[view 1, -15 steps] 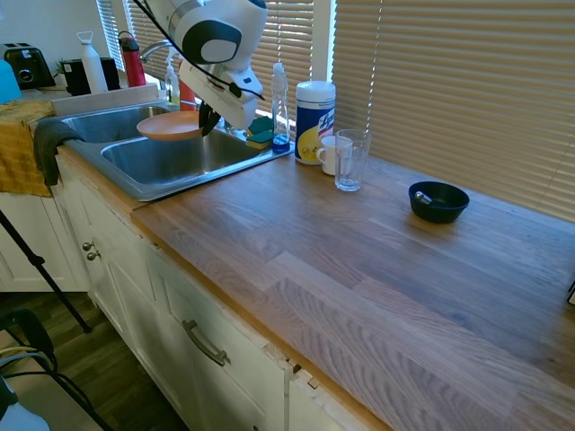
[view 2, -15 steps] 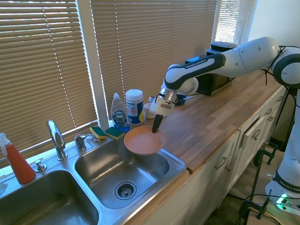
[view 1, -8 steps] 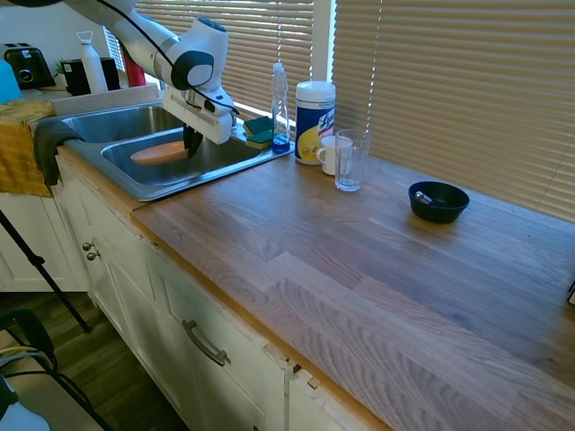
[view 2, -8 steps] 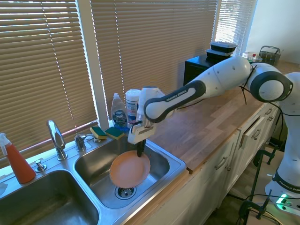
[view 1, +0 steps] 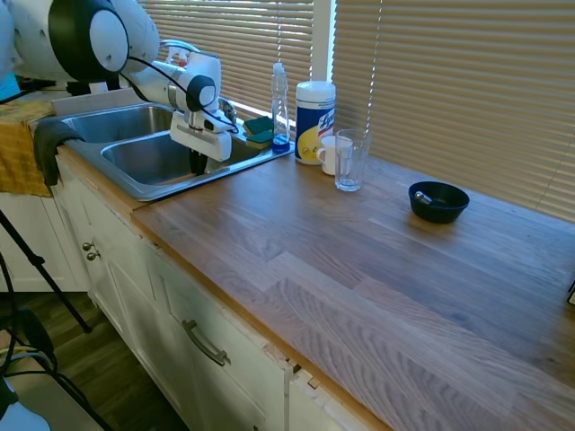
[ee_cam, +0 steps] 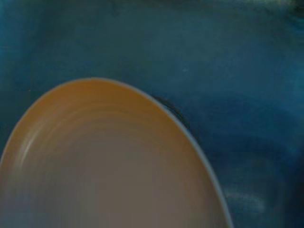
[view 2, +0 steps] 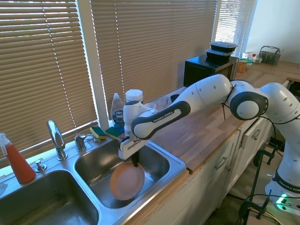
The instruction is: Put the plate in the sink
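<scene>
Kitchen counter of wood planks under slatted blinds: the gripper (view 2: 135, 163) reaches down into the right basin of the steel sink (view 2: 161, 159), jaws pinching the rim of the plate (view 2: 126, 180), which hangs tilted low inside. Round, matte and salmon-orange, it fills the lower left of the blurred wrist view. Sponges (view 2: 106, 132), a soap bottle (view 2: 117, 112) and the chrome faucet (view 2: 56, 138) line the sink's back edge.
</scene>
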Tool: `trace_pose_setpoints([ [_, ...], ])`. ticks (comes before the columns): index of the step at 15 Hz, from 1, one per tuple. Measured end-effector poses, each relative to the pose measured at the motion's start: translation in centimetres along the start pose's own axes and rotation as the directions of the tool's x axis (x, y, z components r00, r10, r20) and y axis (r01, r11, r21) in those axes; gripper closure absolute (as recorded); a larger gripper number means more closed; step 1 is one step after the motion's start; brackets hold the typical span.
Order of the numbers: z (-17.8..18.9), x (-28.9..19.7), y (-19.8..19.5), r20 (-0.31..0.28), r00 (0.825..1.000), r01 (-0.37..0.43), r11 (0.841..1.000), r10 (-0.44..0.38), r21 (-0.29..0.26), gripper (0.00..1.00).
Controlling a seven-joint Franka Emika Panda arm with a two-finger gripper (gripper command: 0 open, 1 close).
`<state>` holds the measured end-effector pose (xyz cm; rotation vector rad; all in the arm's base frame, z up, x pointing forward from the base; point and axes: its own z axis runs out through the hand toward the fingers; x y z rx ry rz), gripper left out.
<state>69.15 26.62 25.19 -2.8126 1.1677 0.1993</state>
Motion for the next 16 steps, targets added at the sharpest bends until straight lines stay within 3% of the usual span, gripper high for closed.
trace_pose_setpoints([
  [10,-0.2,-0.3,-2.3,0.010,1.000,0.004,1.000,-0.004,-0.010,0.00],
  [16,-4.3,-0.6,-2.4,0.002,1.000,-0.005,0.999,0.005,0.048,0.00],
])
